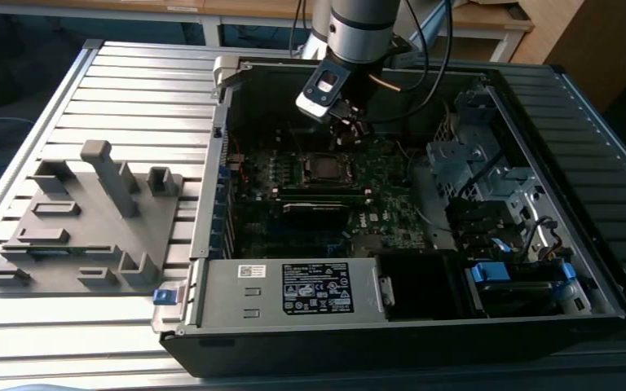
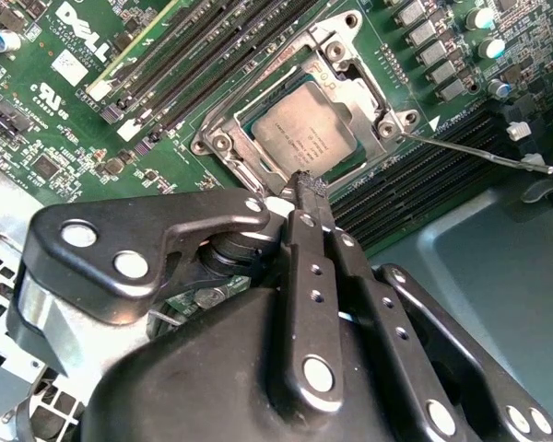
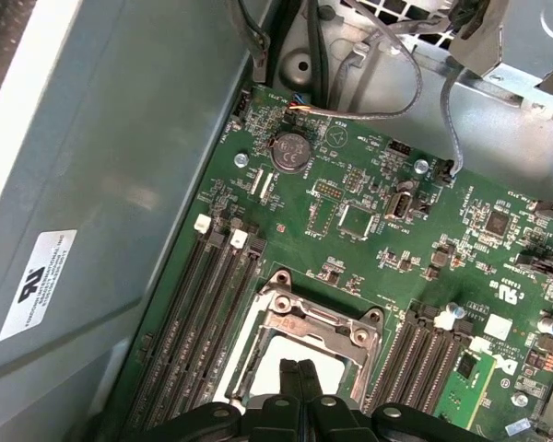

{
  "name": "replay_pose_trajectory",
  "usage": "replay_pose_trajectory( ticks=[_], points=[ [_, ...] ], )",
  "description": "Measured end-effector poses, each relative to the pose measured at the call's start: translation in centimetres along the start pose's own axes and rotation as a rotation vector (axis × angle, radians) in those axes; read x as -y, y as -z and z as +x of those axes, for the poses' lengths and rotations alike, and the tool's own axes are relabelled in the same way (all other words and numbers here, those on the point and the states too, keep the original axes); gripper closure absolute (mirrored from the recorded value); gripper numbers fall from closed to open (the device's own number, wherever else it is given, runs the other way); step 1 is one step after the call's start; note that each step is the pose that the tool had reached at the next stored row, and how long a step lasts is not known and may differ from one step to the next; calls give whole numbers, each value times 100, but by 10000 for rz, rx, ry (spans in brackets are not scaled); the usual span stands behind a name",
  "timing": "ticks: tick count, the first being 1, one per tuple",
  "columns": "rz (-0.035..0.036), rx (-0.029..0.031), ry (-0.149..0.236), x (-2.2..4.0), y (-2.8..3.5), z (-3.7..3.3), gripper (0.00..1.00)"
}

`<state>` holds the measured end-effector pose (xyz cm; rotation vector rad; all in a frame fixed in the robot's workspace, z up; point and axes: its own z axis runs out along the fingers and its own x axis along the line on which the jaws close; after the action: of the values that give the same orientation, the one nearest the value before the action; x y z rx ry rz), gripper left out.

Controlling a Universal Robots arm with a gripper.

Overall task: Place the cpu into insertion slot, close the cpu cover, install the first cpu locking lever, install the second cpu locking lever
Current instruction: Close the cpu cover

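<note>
The cpu (image 2: 300, 138), a dull silver square, lies in the insertion slot (image 1: 322, 167) on the green motherboard. The silvery cpu cover (image 2: 346, 69) lies flat around it, and the chip shows through the cut-out. A thin metal locking lever (image 2: 479, 152) sticks out from the socket's corner over the memory slots, unlatched. My gripper (image 2: 309, 184) is shut with nothing between its fingers and hovers just over one edge of the socket. In the first wrist view the gripper (image 3: 298, 370) sits over the cpu (image 3: 258, 359) and the cover (image 3: 318, 322).
The board lies inside an open computer case (image 1: 400, 342) with steel walls all round. Long black memory slots (image 3: 212, 313) flank the socket on both sides. Cables (image 3: 387, 46) and drive cages (image 1: 476, 163) crowd the exterior view's right. A grey fixture (image 1: 85, 220) stands on the slatted table.
</note>
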<state>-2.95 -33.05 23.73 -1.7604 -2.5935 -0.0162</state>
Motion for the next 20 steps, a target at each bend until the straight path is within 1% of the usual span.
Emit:
replay_pose_trajectory(
  ticks=[4, 8, 15, 20],
  points=[
    [0, 0, 10, 0, 0, 0, 90],
    [3, -1, 198, 0, 0, 0, 90],
    [8, -3, 698, 0, 0, 0, 90],
    [14, -6, 1219, 0, 0, 0, 90]
  ],
)
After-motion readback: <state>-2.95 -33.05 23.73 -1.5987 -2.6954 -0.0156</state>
